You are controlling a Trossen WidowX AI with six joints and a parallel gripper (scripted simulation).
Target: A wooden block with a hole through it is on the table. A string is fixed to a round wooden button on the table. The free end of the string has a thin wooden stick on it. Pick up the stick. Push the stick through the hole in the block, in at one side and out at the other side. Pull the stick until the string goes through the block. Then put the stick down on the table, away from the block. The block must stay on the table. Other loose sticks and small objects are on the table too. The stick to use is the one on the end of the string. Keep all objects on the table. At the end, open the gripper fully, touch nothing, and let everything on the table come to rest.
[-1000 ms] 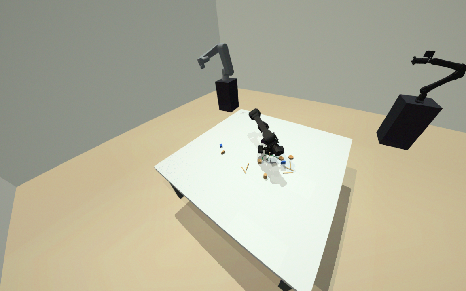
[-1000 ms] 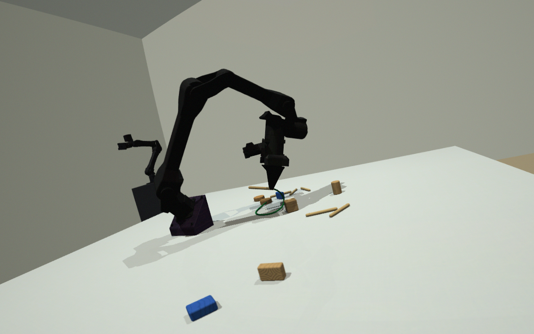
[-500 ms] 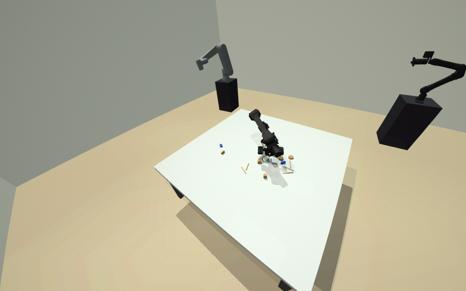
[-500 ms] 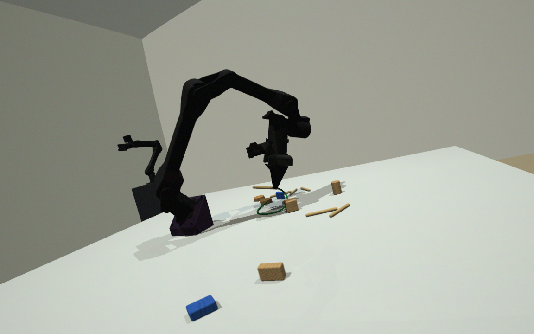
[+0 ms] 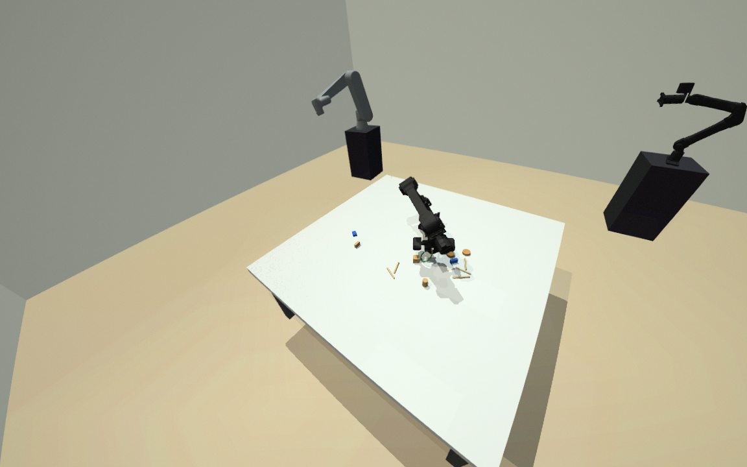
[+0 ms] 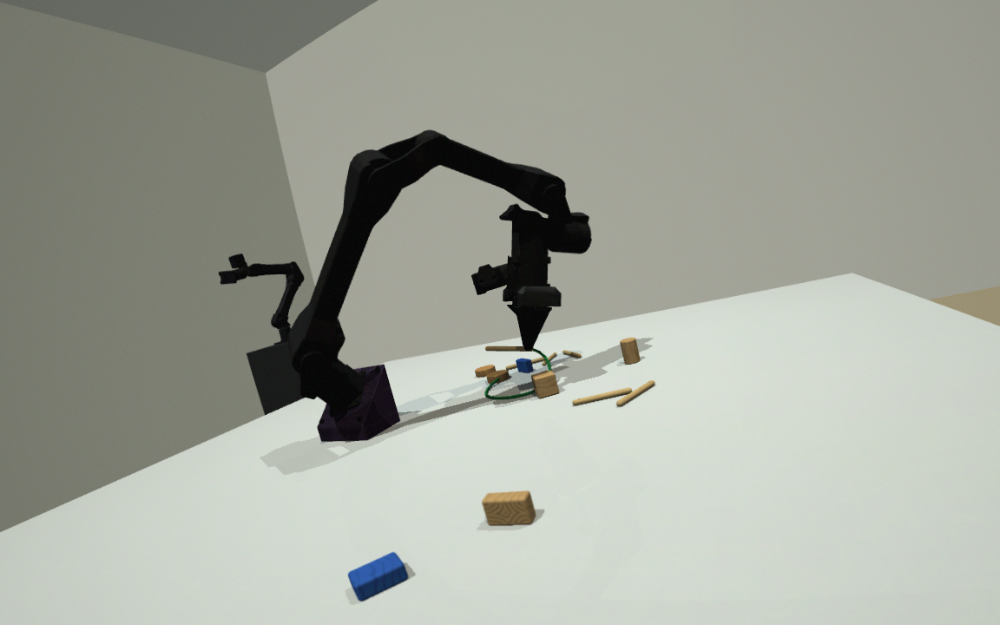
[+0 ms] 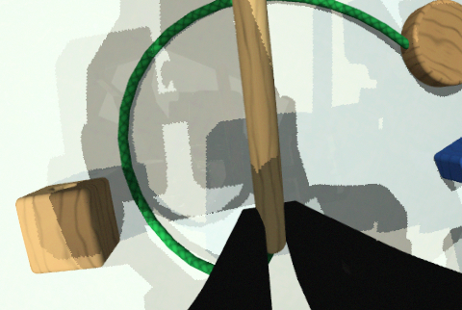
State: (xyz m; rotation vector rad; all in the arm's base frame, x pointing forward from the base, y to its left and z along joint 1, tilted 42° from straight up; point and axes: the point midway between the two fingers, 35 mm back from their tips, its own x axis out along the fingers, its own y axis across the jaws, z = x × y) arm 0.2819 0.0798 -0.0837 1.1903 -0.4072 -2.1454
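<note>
My gripper (image 6: 529,346) (image 7: 269,219) is shut on one end of the wooden stick (image 6: 502,348) (image 7: 255,84). It holds the stick roughly level above the table (image 5: 364,325). The green string (image 6: 505,397) (image 7: 124,132) leaves the held end, curves in a loop and ends at the round wooden button (image 5: 450,254) (image 7: 440,42). The wooden block (image 5: 416,259) (image 6: 544,384) (image 7: 72,228) stands on the table outside the loop, apart from the stick. A hole opening (image 7: 63,188) shows at a slant on its face. The fingers hide the stick's string joint.
A blue piece (image 5: 454,261) (image 6: 523,365) (image 7: 449,160), another wooden disc (image 5: 466,251) and several loose sticks lie near the button. Two sticks (image 5: 390,272) (image 6: 602,396) lie beyond the block, near an upright cylinder (image 5: 425,283) (image 6: 628,350). A wooden brick (image 6: 508,508) and blue brick (image 6: 377,575) lie farther off.
</note>
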